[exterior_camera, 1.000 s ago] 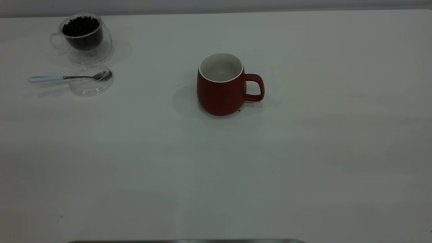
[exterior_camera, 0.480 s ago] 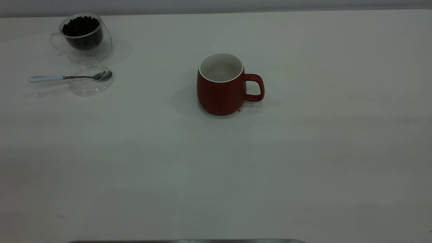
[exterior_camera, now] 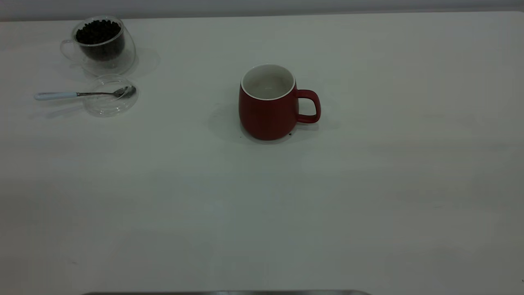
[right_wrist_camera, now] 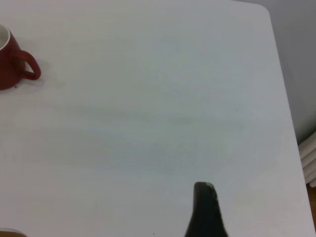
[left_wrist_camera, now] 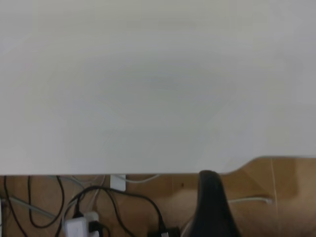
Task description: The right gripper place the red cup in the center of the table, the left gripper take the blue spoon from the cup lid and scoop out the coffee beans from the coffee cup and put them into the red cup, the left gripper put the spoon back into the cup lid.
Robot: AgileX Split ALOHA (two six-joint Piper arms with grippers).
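Observation:
The red cup (exterior_camera: 268,107) stands upright near the middle of the table (exterior_camera: 368,184), handle to the right; its inside looks white. It also shows in the right wrist view (right_wrist_camera: 12,59), far from my right gripper (right_wrist_camera: 205,212). The coffee cup (exterior_camera: 102,45), full of coffee beans (exterior_camera: 98,32), stands at the far left back. The cup lid (exterior_camera: 110,95) lies just in front of it. The blue spoon (exterior_camera: 55,95) rests with its bowl in the lid and its handle pointing left. My left gripper (left_wrist_camera: 210,207) hangs over the table's edge. Neither gripper shows in the exterior view.
A small dark speck (exterior_camera: 290,133) lies by the red cup's base. Cables and a plug (left_wrist_camera: 79,224) lie on the floor below the table edge in the left wrist view. The table's right edge (right_wrist_camera: 284,98) shows in the right wrist view.

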